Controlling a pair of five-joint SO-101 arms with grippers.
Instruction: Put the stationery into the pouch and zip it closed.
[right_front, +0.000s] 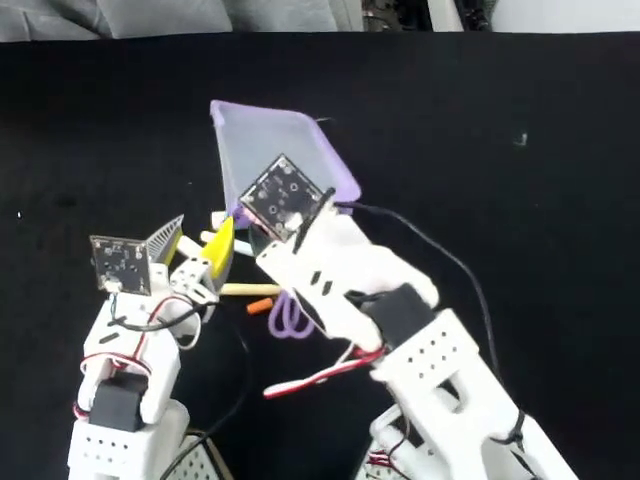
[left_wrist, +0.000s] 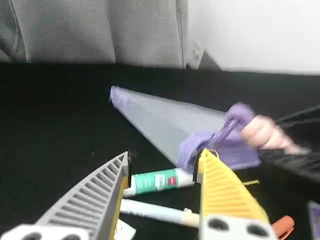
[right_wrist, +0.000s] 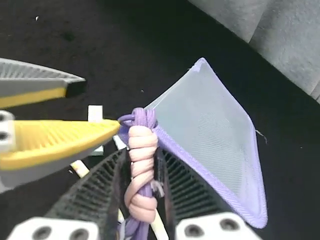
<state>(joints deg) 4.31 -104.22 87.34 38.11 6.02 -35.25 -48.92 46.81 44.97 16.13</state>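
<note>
Pouch (right_front: 275, 150): one, purple mesh, upper centre of high view on black tabletop (right_front: 520, 220). Likely soft, light and floppy. Right hand (right_wrist: 142, 150) clamped on its pink-purple cord (right_wrist: 142, 131), a good hold.

Left hand (left_wrist: 165, 156) apart above stationery, centre-left. Counted:
- one glue stick (left_wrist: 157, 181)
- one white pen (left_wrist: 155, 212)
- one pencil (right_front: 250, 290)
- one orange piece (right_front: 260, 306)

Probably light and stiff; grip mid-barrel.
</note>
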